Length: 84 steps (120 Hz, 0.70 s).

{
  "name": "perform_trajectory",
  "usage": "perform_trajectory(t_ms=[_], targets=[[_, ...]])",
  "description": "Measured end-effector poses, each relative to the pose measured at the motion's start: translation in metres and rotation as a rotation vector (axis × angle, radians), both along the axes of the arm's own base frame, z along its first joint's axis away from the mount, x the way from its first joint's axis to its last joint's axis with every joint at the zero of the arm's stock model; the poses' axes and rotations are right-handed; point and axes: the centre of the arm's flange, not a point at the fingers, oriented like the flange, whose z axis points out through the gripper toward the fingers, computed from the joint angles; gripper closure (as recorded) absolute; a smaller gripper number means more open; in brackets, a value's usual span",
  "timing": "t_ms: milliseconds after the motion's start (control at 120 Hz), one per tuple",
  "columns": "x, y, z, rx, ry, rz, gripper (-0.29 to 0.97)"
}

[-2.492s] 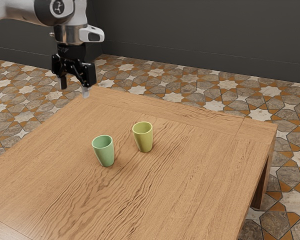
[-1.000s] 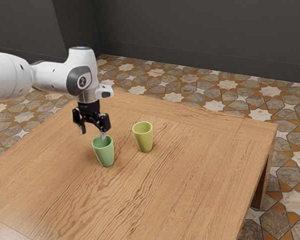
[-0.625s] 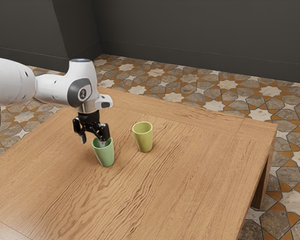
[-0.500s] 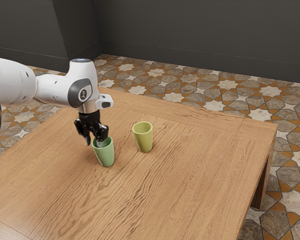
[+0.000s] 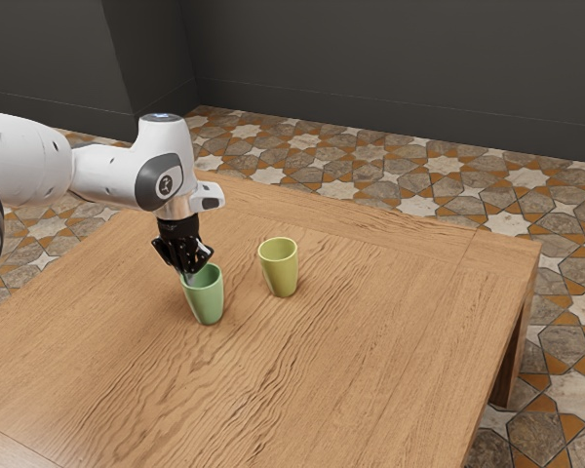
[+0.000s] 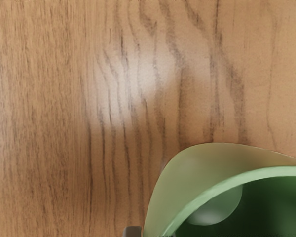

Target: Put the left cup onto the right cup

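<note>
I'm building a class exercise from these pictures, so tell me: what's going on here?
A robot arm's black gripper is down at the rim of the green cup and looks closed on its wall. That cup stands upright on the wooden table, not yet lifted. The yellow-green cup stands upright to the exterior view's right of it, apart and untouched. Nothing is stacked yet.

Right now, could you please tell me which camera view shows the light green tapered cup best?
The exterior view: the light green tapered cup stands whole and upright on the wooden table, the end effector at its rim. The wrist view gives a partial look at its rim and inner wall.
</note>
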Motion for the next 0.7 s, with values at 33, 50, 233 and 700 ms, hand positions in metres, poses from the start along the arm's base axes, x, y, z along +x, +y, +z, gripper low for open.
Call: perform_trajectory(t_ms=[33, 50, 233, 700], targets=[[0.001, -0.001, 0.004, 0.001, -0.006, -0.001, 0.77], [0.001, -0.001, 0.007, 0.002, -0.01, -0.001, 0.77], [0.014, -0.018, 0.07, 0.023, -0.089, -0.037, 0.78], [0.061, -0.049, 0.187, 0.045, -0.16, -0.08, 0.79]])
